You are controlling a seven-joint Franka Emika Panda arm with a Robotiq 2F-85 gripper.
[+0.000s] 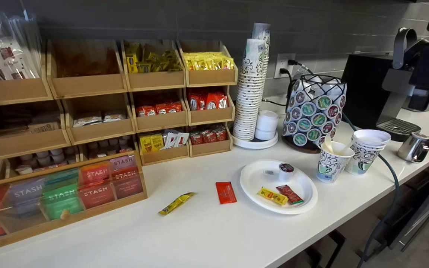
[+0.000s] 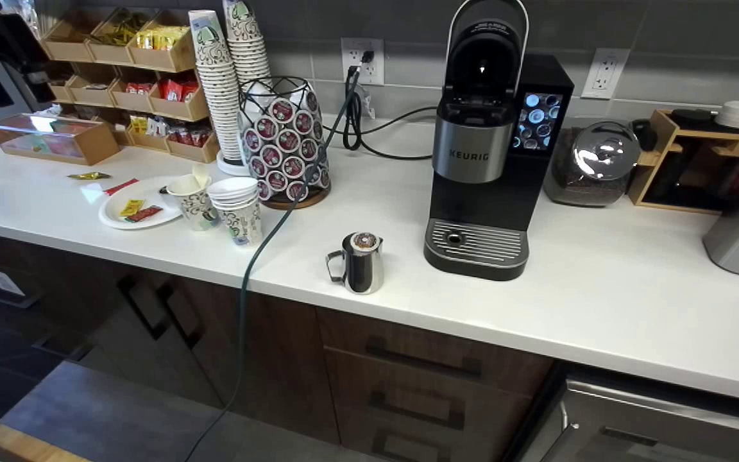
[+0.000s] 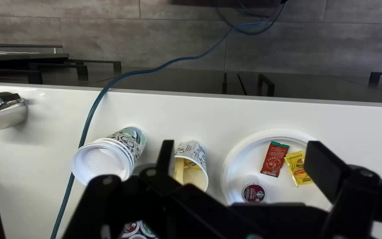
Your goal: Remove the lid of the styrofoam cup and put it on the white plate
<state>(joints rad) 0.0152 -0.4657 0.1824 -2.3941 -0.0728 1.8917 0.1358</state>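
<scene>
A wide-mouthed cup (image 1: 363, 160) stands on the counter. It looks like several nested cups, with white rims above and a printed pattern below. A round white piece (image 1: 371, 136), seemingly the lid, covers its mouth; it also shows in the wrist view (image 3: 101, 164). The white plate (image 1: 255, 178) lies nearby and holds two packets and a coffee pod. My gripper (image 3: 242, 149) is open and empty, its fingers wide apart, above the plate and small patterned cup in the wrist view. It hangs at the upper left in an exterior view (image 2: 18, 90).
The small patterned cup (image 1: 330, 165) with wooden sticks stands between plate and wide cup. A pod rack (image 1: 311, 115) and tall cup stack (image 1: 251, 100) stand behind. A cable (image 2: 267, 244) crosses the counter beside the wide cup. A metal pitcher (image 2: 362, 266) stands beyond it.
</scene>
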